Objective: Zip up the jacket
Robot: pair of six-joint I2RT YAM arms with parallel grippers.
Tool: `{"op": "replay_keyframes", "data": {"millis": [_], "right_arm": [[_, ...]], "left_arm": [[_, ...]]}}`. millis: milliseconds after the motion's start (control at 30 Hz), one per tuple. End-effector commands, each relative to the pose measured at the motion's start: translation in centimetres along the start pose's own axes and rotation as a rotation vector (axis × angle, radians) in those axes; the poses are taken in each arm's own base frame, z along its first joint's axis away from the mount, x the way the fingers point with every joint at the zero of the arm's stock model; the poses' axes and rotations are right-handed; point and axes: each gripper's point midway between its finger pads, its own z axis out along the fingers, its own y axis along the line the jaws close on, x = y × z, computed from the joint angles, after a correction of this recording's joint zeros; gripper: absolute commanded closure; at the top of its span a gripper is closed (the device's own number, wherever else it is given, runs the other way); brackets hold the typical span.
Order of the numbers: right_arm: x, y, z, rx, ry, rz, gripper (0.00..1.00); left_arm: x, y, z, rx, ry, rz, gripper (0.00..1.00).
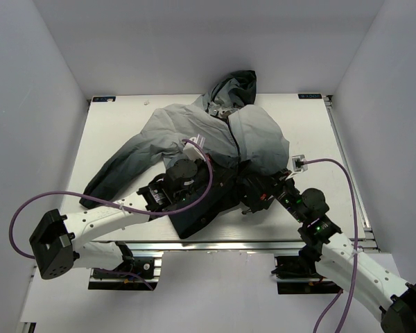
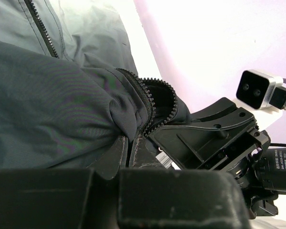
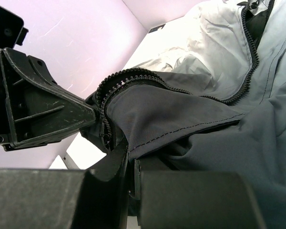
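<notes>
The jacket lies spread on the table, hood at the far edge, grey at the shoulders and black at the near hem, its front open. My left gripper is shut on the black hem fabric beside the zipper teeth. My right gripper is shut on the other hem edge, next to its zipper teeth. The two grippers sit close together at the hem's middle. The open zipper runs up toward the collar.
The white table has walls on three sides. A purple cable loops over the left sleeve. The other gripper's black body fills the right of the left wrist view, and shows at left in the right wrist view.
</notes>
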Motion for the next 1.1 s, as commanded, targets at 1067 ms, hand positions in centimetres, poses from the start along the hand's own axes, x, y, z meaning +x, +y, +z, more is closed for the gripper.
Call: {"op": "replay_keyframes", "data": {"millis": [1067], "right_arm": [[-2.5, 1.0, 0.0, -0.075, -0.182, 0.106, 1.00]], "left_arm": [[0.3, -1.3, 0.8, 0.055, 0.022, -0.028, 1.00]]}}
